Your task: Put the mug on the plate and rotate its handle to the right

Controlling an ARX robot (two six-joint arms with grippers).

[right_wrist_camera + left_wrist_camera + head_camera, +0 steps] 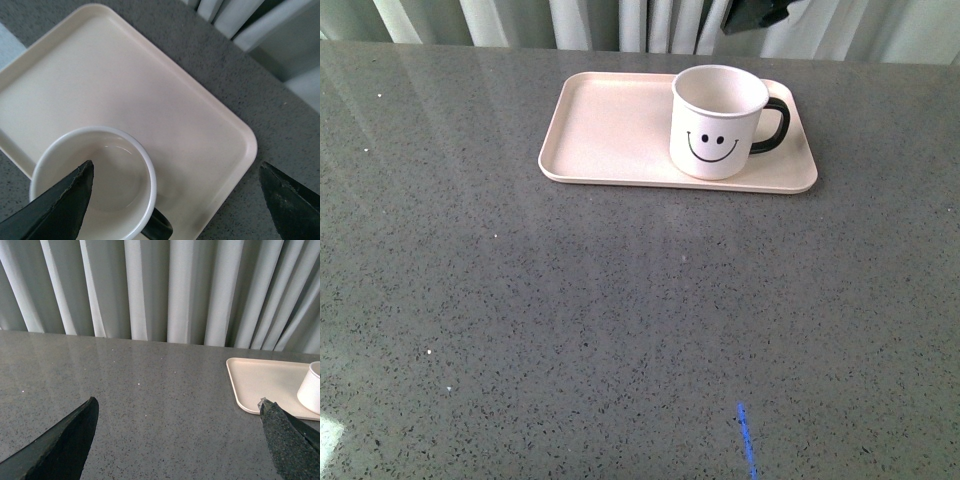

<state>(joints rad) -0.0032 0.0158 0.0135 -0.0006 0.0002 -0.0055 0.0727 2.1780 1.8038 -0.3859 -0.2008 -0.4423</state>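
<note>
On plate (pixel 610 125), mug (pixel 717 122), handle (pixel 775 124) right

The light is soft and bright, like daylight, and it comes through the curtains (pixel 175 290) far ahead of my grippers. The shiny grey table (pixel 620 320) shows pale streaks of glare, and a white spot shines close to my left side. The mug (pixel 718 122) drops only a faint shadow on the plate (pixel 610 130). My right gripper (pixel 175 200) fingers look dark and blurry up close. The front view is sharp.
</note>
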